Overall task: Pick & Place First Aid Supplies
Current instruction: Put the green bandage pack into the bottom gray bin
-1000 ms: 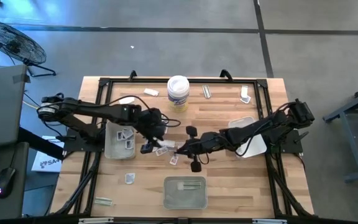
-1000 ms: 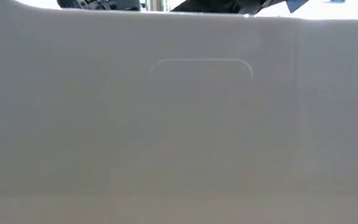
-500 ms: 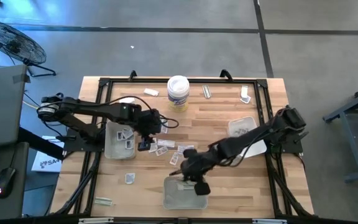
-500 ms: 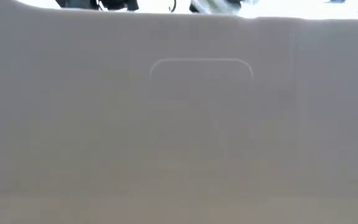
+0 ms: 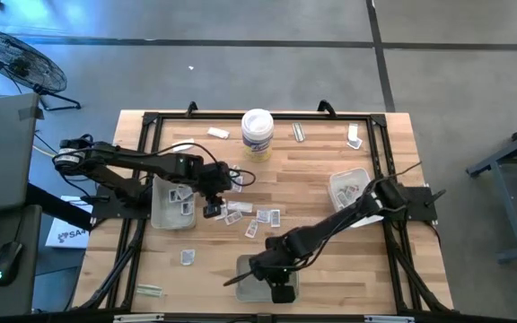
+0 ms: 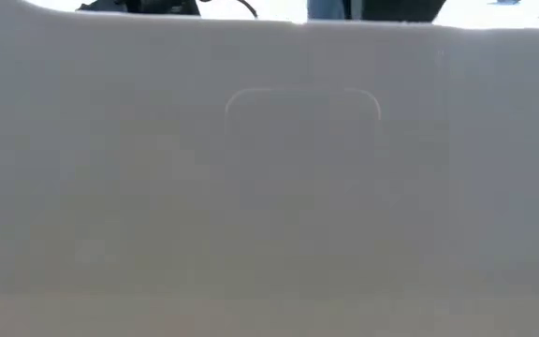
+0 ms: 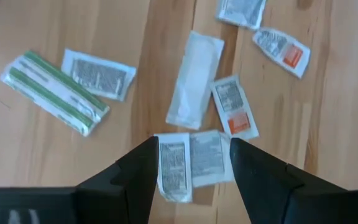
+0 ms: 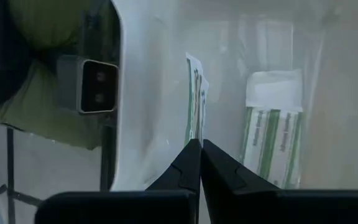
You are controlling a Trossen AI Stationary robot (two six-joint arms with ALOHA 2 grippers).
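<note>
Two picks running in parallel. Right gripper is over the near-centre tray, fingers pinched together on a green-striped strip wrapper hanging edge-on above the tray floor; a second striped wrapper already lies flat in that tray. Looks like the drop step: next it needs to part the fingers while the wrapper is inside the rim, then lift clear.

Left gripper hovers low over the loose packets mid-table, just right of the left tray, fingers part open with a white printed packet lying between the tips, not yet gripped. That packet overlaps a neighbouring packet, so the close has to catch one, not both. More packets and one long plain wrapper lie just beyond. Many supplies are still scattered across the table; my read is the task is far from done. Low view is blocked.
</note>
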